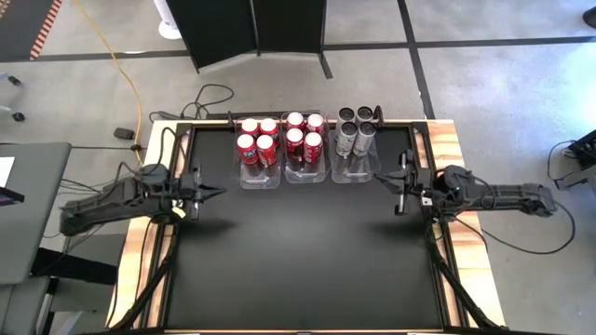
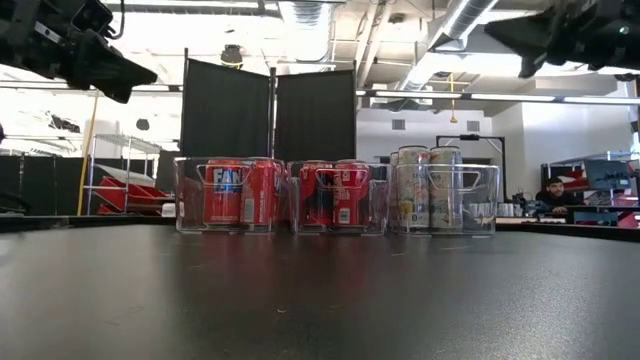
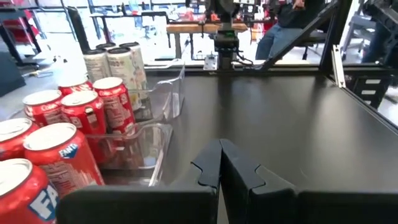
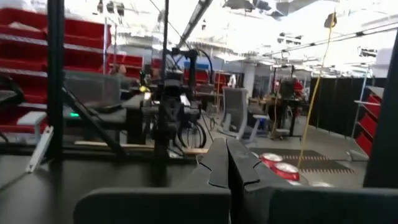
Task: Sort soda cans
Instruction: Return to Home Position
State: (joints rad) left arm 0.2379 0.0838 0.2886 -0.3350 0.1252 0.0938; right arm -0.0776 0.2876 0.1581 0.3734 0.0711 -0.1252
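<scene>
A wide black counter [image 1: 298, 261] fills the middle of the high view. Along its upper edge, at the centre of the frame, three clear plastic rectangular bins stand side by side: the left bin [image 1: 261, 183], the middle bin [image 1: 305, 177] and the right bin [image 1: 354, 175].

Four red cylindrical soda cans [image 1: 248, 142] with silver tops stand upright in the left bin. Four more red cans [image 1: 295, 137] stand in the middle bin, and four silver-grey cylindrical cans [image 1: 347, 130] in the right bin.

The left pincer [image 1: 220, 193] hovers at middle left, clenched with its fingers pressed together, below and left of the left bin and apart from its cans. The right pincer [image 1: 379, 180] hovers at middle right, likewise clenched, near the right bin's lower right corner and touching no can.
</scene>
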